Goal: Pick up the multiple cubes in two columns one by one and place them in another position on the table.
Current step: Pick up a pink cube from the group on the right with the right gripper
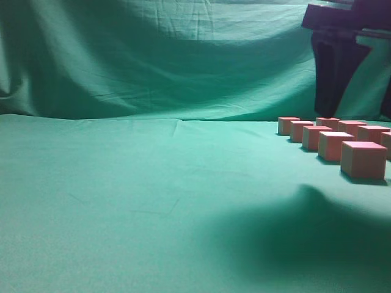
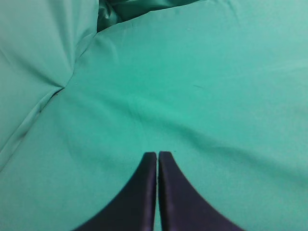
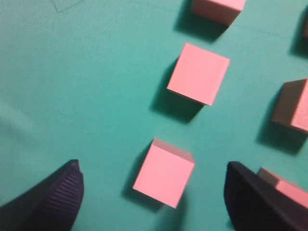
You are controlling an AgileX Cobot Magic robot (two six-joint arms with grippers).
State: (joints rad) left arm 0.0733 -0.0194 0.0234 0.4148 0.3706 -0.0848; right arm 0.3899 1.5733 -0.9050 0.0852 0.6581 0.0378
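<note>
Several pink cubes stand in two columns on the green table [image 1: 153, 201] at the right of the exterior view, the nearest one [image 1: 363, 159] in front. In the right wrist view my right gripper [image 3: 154, 180] is open and hangs above the table with one cube [image 3: 164, 172] between its fingers, apart from both. Another cube [image 3: 198, 73] lies beyond it, and more show at the right edge. In the exterior view only the dark right arm [image 1: 342, 55] shows, above the cubes. My left gripper [image 2: 157, 155] is shut and empty over bare cloth.
A wrinkled green backdrop [image 1: 159, 55] hangs behind the table. A dark shadow [image 1: 305, 238] lies on the cloth at the front right. The left wrist view shows the fold [image 2: 72, 72] where backdrop and table cloth meet.
</note>
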